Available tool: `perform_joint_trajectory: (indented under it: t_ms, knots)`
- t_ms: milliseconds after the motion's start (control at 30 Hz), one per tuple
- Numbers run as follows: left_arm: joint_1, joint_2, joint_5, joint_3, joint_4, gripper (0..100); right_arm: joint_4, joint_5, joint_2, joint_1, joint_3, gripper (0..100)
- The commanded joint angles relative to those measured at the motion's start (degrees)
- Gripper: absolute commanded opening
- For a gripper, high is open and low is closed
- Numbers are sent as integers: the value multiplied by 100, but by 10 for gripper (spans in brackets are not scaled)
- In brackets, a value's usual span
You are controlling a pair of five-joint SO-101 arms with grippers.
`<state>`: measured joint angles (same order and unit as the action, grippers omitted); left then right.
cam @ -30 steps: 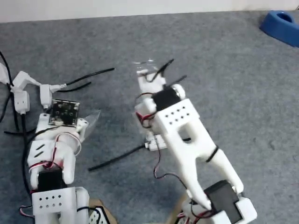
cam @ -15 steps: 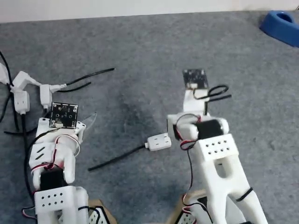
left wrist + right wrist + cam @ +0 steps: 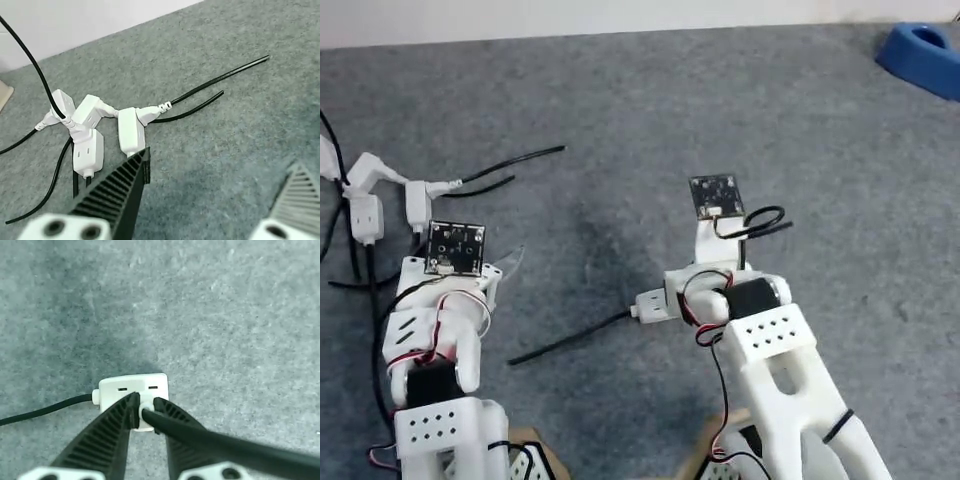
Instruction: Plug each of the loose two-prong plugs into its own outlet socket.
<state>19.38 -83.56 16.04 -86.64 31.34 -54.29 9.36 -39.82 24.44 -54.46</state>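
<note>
From above, the loose socket (image 3: 650,305) lies at 9 o'clock of my right arm (image 3: 775,345), tucked against the wrist. Its long axis runs 3 to 9, and the socket cord (image 3: 565,340) trails off toward 8 o'clock. The plug cord (image 3: 760,220) loops at 1 o'clock off that wrist. My left arm (image 3: 430,330) sits well apart at 9 o'clock, and the bunch of white plugs and sockets (image 3: 365,200) lies at 11 o'clock from it. So my right arm is the nearer one to the loose socket, and my left to the bunch.

At my left wrist, the left pincer (image 3: 221,160) is spread wide with nothing in it. The bunch lies just past the tip of the dark finger (image 3: 125,185), with two black cords (image 3: 220,79) running away beyond.

At my right wrist, the right pincer (image 3: 145,404) is clamped on a small white plug (image 3: 145,408). The plug sits against the socket's near edge, with the socket's long axis crossing my fingers. Two slots (image 3: 122,389) show bare just ahead. The prongs are hidden, so I cannot tell whether they are in. I judge the next move turns on squaring the prongs to a slot pair.
</note>
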Motion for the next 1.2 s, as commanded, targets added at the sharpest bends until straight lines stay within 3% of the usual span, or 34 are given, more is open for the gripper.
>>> perform_joint_trajectory:
  t_ms: [0, 267, 867, 1167]
  knots:
    - [31, -22, 132, 40, -123, 389, 57, -290, -92, 40, 224, 7]
    - [22, -22, 255, 31, -114, 387, 92, -633, -48, -391, 356, 7]
    - [22, -22, 255, 31, -114, 388, 690, -703, -40, -171, 92, 7]
    - [22, -22, 255, 31, -114, 389, 514, -712, -40, -75, -4, 7]
